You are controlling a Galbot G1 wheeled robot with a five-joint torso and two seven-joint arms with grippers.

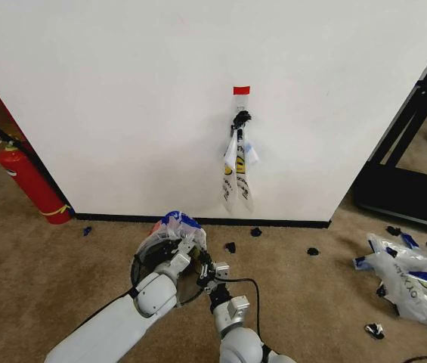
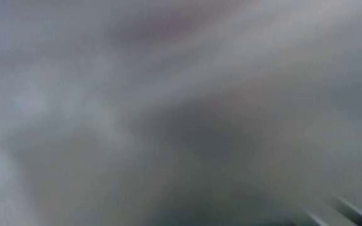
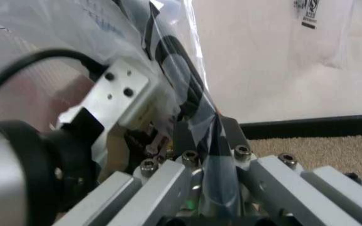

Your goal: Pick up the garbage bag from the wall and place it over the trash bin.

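Observation:
A thin translucent garbage bag (image 1: 177, 224) with blue patches lies bunched over the trash bin (image 1: 139, 265), whose black mesh side shows on the carpet in front of the wall (image 1: 122, 113). My left gripper (image 1: 185, 248) is at the bin's rim, down in the plastic. My right gripper (image 1: 204, 266) is beside it. In the right wrist view it (image 3: 214, 123) is shut on a fold of the bag's film (image 3: 187, 61), with the left wrist (image 3: 118, 94) close by. Another garbage bag (image 1: 236, 170), with yellow print, hangs from the black hook (image 1: 241, 117) under red tape (image 1: 241, 90).
A red fire extinguisher (image 1: 32, 181) stands at the left against the wall. White bags with blue lettering (image 1: 413, 280) lie on the carpet at the right, near a black frame (image 1: 409, 166). Small black scraps (image 1: 230, 247) dot the floor along the baseboard.

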